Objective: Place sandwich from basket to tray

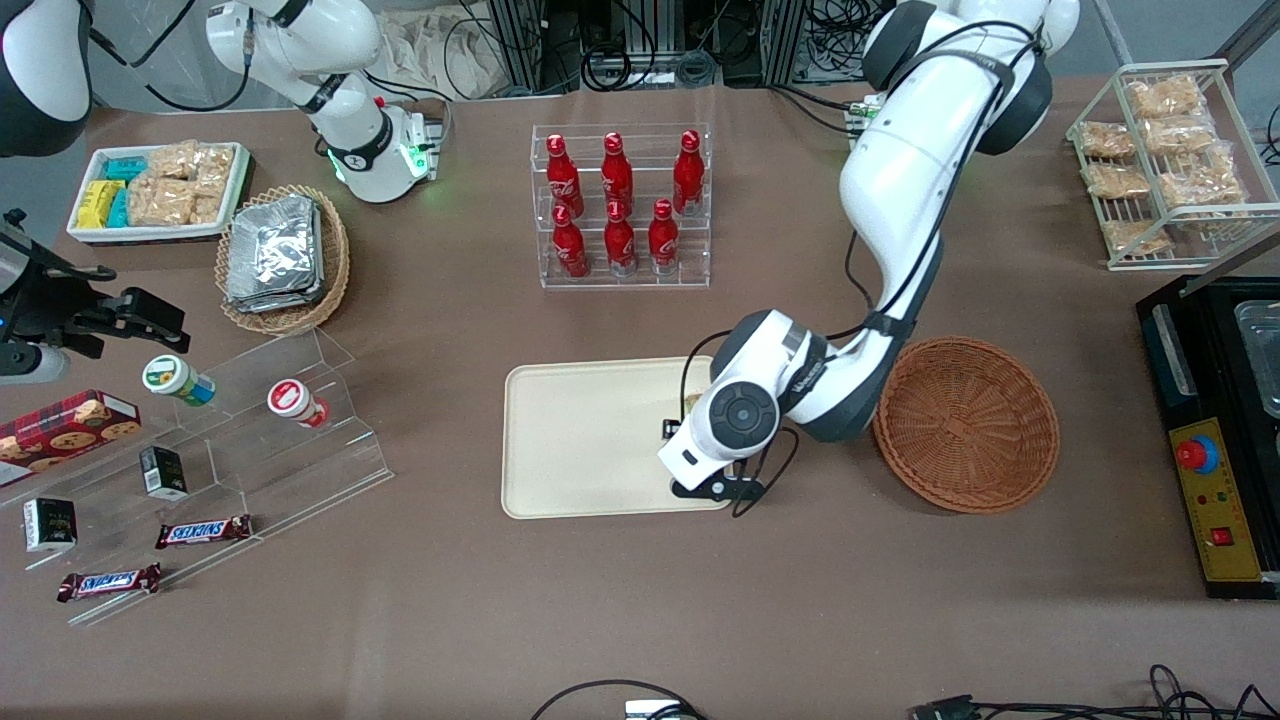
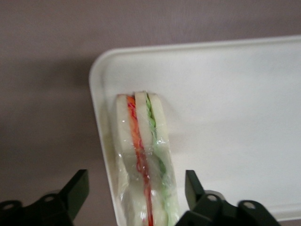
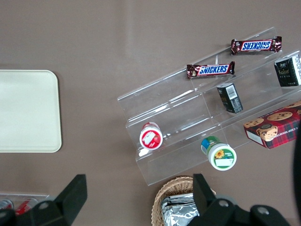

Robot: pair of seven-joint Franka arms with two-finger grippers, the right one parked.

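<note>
The sandwich (image 2: 141, 155), a wrapped wedge with orange-red and green filling, lies in the cream tray (image 2: 225, 117) along its rim, close to a rounded corner. My left gripper (image 2: 136, 178) is open just above it, one black finger on each side and a clear gap between each finger and the wrap. In the front view the gripper (image 1: 690, 430) hangs over the tray (image 1: 580, 440) at the end nearest the reddish-brown basket (image 1: 965, 425), and the wrist hides the sandwich. The basket holds nothing.
A clear rack of red bottles (image 1: 620, 205) stands farther from the front camera than the tray. A tan basket of foil packets (image 1: 280, 255) and clear steps with snacks (image 1: 200, 450) lie toward the parked arm's end. A wire rack (image 1: 1165, 160) and a black box (image 1: 1215, 430) stand at the working arm's end.
</note>
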